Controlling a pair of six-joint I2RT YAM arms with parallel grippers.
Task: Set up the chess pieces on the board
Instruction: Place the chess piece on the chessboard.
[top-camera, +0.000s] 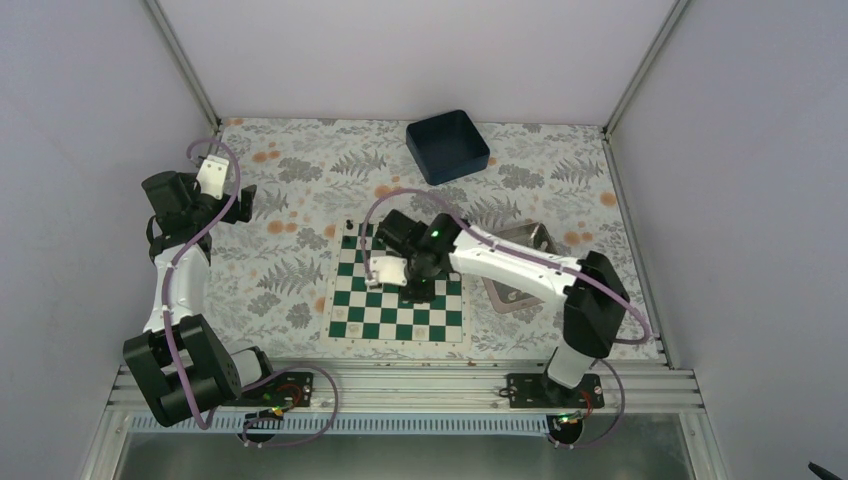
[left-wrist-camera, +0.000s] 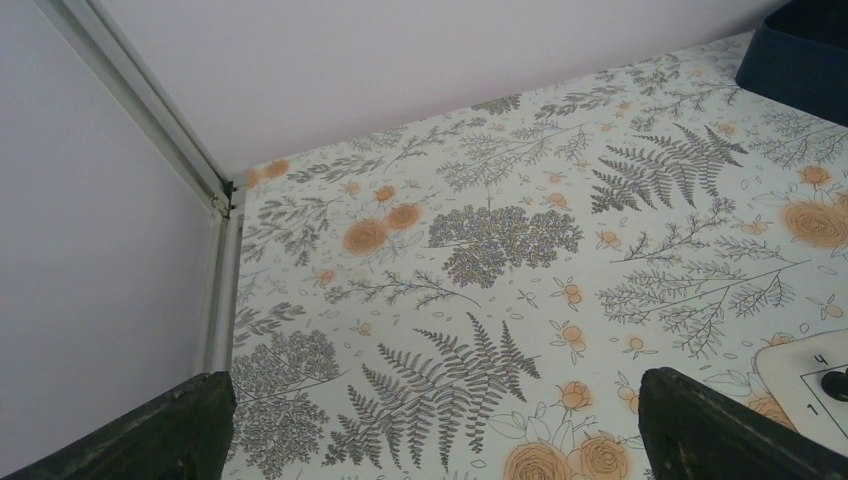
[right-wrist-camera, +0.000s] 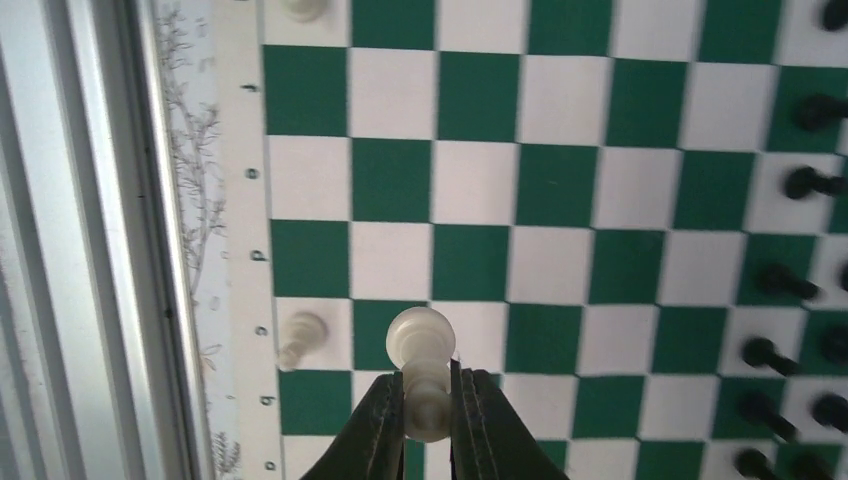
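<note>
The green-and-white board (top-camera: 400, 322) lies at the table's middle, and my right gripper (top-camera: 410, 288) hangs over its near half. In the right wrist view the right gripper (right-wrist-camera: 428, 402) is shut on a cream chess piece (right-wrist-camera: 421, 343), gripped by its stem with the round end sticking out over the squares. Two more cream pieces (right-wrist-camera: 300, 336) (right-wrist-camera: 300, 8) stand in the board's edge row by the lettered border. Black pieces (right-wrist-camera: 800, 182) line the opposite side. My left gripper (top-camera: 225, 190) is off to the far left, and its fingers (left-wrist-camera: 160, 430) stand wide apart over bare cloth.
A dark blue bin (top-camera: 447, 146) sits at the back. A silver tray (top-camera: 522, 238) lies right of the board, partly under the right arm. A board corner (left-wrist-camera: 800, 368) with a black piece (left-wrist-camera: 835, 382) shows in the left wrist view. Frame posts and walls enclose the table.
</note>
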